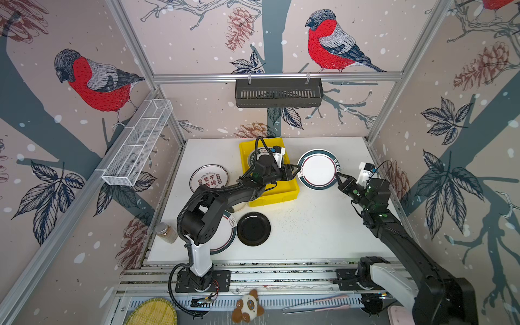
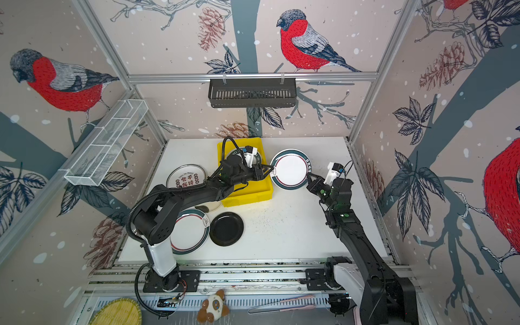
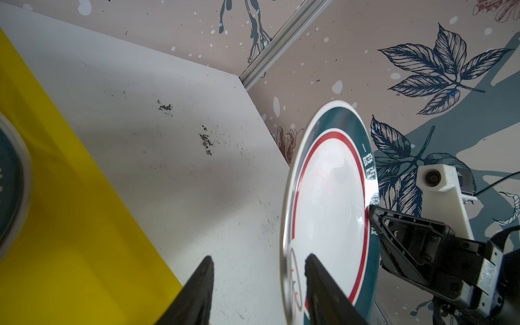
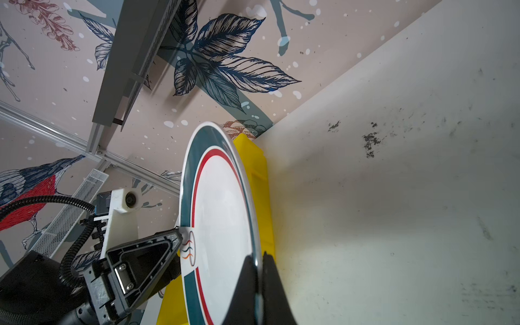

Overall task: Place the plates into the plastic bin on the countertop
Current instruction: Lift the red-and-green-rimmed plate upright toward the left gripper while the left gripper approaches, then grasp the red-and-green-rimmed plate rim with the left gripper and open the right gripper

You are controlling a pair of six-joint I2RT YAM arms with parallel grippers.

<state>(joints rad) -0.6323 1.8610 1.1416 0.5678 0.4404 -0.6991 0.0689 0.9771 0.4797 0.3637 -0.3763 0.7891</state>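
Two grippers meet on one banded plate point(image 1: 318, 168) just right of centre in both top views. It is held off the countertop point(image 1: 309, 225) beside the yellow plastic bin point(image 1: 284, 194), not over it. Your right gripper point(image 4: 260, 254) has its jaws pressed onto the plate's rim, pinching it. Your left gripper point(image 3: 257, 259) straddles the opposite rim with its jaws spread. One finger stands in front of the plate's face and the other is clear behind it, so that side holds nothing yet.

The risk sits in this handover. If you let the right side go before the left jaws bite, the plate will likely drop onto the countertop or clip the bin's wall. If the left jaws close off-line, they may lever the glossy rim out of the right pinch. A second plate point(image 1: 254, 156) already lies in the bin at upper centre, so a tilted landing could slide or chip.
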